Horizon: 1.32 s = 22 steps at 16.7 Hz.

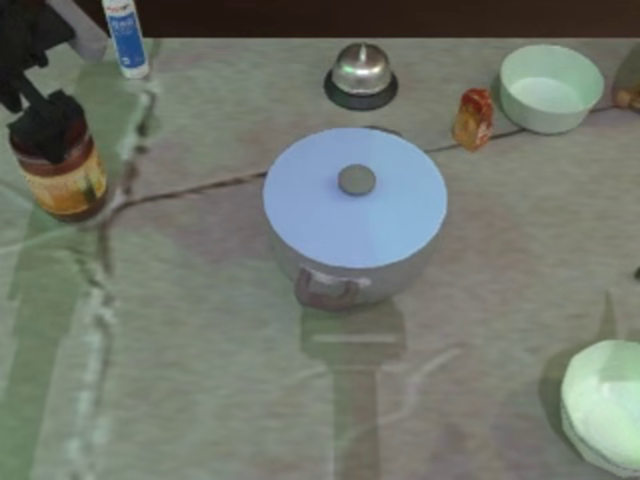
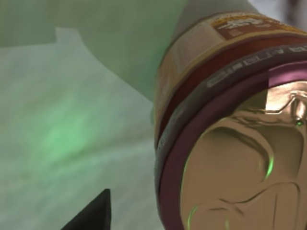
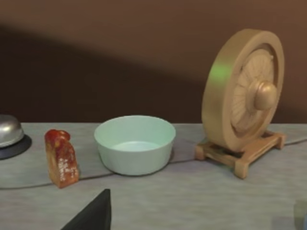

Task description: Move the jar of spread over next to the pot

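Note:
The jar of spread (image 1: 68, 180) stands at the table's far left, with an orange-yellow label and dark contents. My left gripper (image 1: 44, 124) hangs directly over its lid, open. In the left wrist view the jar (image 2: 201, 62) fills the right half of the frame with its round brown lid (image 2: 240, 167) toward the camera, and one dark finger (image 2: 93, 215) stands apart from the lid's rim. The grey pot (image 1: 355, 215), with a pale blue lid and small knob (image 1: 357, 181), sits at the table's middle, well to the right of the jar. My right arm is parked off the right side; only one finger (image 3: 93, 215) shows.
A white-and-blue tube (image 1: 127, 38) stands behind the jar. At the back are a silver bell (image 1: 361, 70), a red-orange packet (image 1: 473, 118) and a pale green bowl (image 1: 550, 88). A wooden wheel (image 3: 242, 96) stands far right. A pale green round object (image 1: 605, 405) lies front right.

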Available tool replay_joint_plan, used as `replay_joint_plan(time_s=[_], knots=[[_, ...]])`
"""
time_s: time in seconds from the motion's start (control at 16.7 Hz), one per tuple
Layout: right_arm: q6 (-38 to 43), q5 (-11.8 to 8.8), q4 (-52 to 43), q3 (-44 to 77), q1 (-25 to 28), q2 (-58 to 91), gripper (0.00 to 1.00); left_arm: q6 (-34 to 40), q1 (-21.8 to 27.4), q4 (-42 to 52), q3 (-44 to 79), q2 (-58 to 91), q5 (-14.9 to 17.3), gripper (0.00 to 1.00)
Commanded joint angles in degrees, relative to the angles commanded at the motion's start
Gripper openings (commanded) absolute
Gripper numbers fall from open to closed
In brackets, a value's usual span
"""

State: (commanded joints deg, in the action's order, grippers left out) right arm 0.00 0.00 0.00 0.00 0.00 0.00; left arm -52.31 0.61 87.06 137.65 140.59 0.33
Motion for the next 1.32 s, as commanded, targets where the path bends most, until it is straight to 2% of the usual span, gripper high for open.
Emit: replay_joint_plan(time_s=[0.18,0.54,0.84,1.32], knots=[[0.0,0.0,0.0,0.0,0.0,0.0,1.00,-0.1,-0.1,-1.1,-1.1,-0.2,0.0,1.00],[0.0,0.0,0.0,0.0,0.0,0.0,1.00,0.0,-0.1,-11.6,-13.0,-1.4,0.0,1.00],[0.0,0.0,0.0,0.0,0.0,0.0,1.00,-0.1,-0.1,-12.5,-14.0,-1.5,0.0,1.00],[0.0,0.0,0.0,0.0,0.0,0.0,1.00,-0.1,-0.1,-12.5,-14.0,-1.5,0.0,0.40]])
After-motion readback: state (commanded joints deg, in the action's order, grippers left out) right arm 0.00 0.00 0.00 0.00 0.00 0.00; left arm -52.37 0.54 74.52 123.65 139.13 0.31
